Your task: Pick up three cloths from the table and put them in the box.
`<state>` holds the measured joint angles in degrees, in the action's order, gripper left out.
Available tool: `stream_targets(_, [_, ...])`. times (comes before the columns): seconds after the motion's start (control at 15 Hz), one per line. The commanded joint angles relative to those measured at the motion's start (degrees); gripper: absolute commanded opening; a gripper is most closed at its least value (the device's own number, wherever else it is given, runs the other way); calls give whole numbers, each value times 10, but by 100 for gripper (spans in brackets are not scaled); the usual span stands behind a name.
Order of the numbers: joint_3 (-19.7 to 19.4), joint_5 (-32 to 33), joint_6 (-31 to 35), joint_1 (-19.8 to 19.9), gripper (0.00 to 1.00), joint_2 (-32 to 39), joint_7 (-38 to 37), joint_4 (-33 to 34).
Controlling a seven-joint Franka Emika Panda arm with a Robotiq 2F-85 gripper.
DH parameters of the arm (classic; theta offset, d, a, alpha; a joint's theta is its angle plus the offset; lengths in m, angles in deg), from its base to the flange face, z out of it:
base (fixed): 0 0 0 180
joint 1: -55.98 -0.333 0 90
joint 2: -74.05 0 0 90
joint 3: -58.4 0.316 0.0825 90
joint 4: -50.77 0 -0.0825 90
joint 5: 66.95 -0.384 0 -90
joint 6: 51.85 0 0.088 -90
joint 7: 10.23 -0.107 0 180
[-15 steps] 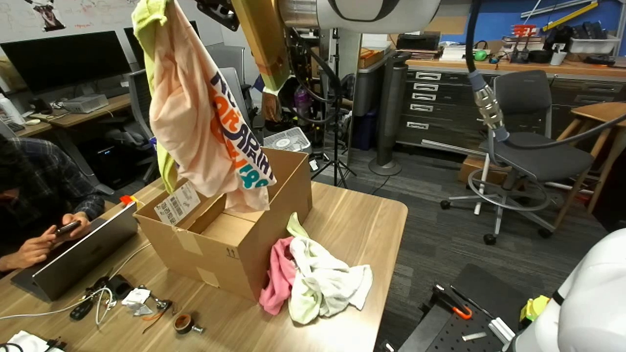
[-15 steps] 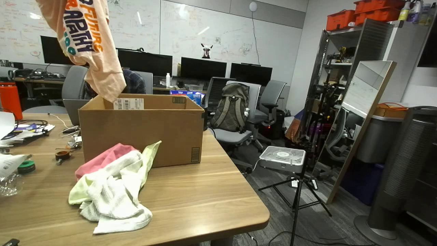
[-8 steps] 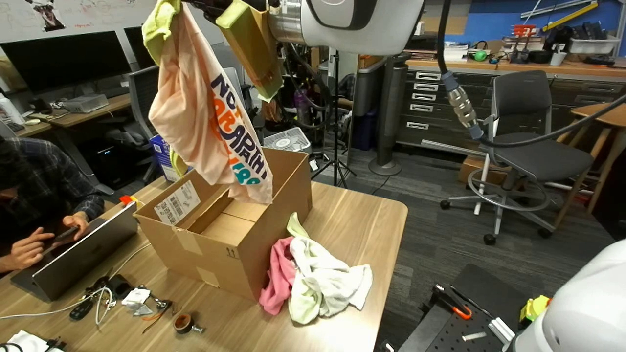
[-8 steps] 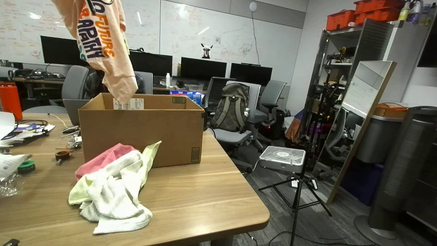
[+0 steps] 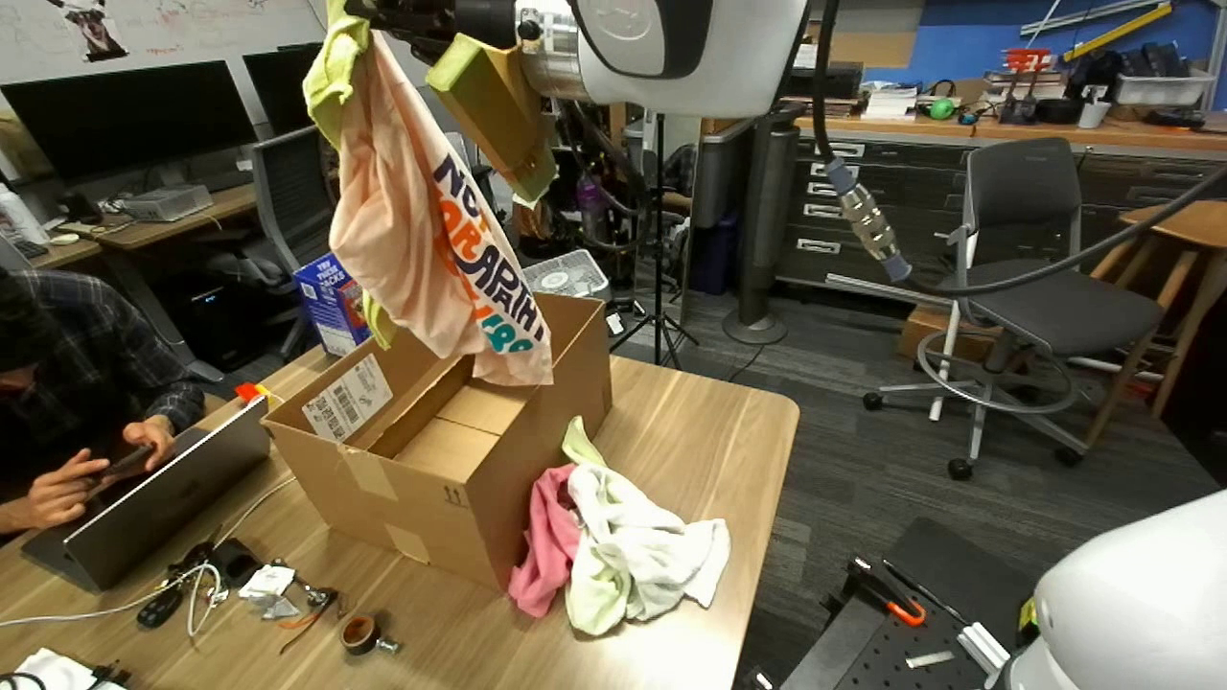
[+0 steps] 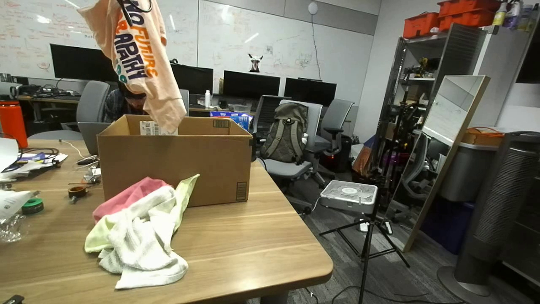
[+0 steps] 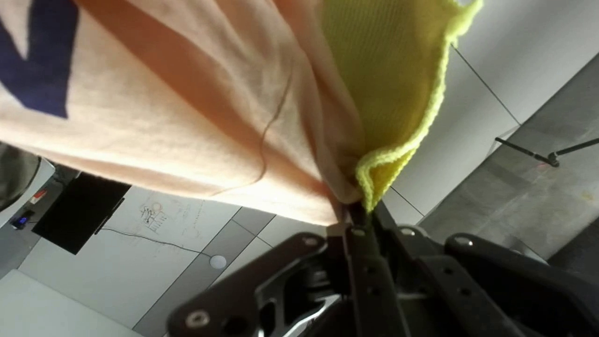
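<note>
Wrist view: the jaws clamp a peach lettered cloth [image 7: 210,107] and a lime-green cloth [image 7: 388,79] together. In an exterior view both appear to hang above the cardboard box [image 5: 431,517], the lime-green tail near an edge. Placing seems the step in hand; next, open the jaws and let both drop from up here. A pink cloth [image 6: 130,196], white cloth [image 6: 143,249] and pale-green cloth [image 6: 184,202] lie beside it on the table [image 6: 253,236].

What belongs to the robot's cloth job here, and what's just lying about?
For the job:
gripper
peach lettered cloth, held
yellow-green cloth, held
pink cloth
white and pale green bundle
cardboard box

Just lying about:
laptop
brown roll
backpack
</note>
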<state>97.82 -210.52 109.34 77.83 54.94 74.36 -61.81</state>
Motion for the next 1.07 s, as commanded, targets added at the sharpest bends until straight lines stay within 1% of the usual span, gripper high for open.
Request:
stream_targets(0.0, [64, -6, 4, 71, 1, -2, 15, 19])
stream_targets(0.27, [145, -6, 6, 149, 1, -7, 0, 19])
stream_targets(0.4, [194, -6, -3, 218, 1, -29, -29, 25])
stream_targets(0.53, [250, -6, 18, 295, 1, -52, -67, 42])
stream_targets(0.87, [389, -6, 39, 499, 1, -162, -195, 76])
stream_targets(0.93, [409, -6, 43, 525, 1, -184, -223, 84])
stream_targets(1.0, [426, -6, 41, 539, 29, -193, -234, 86])
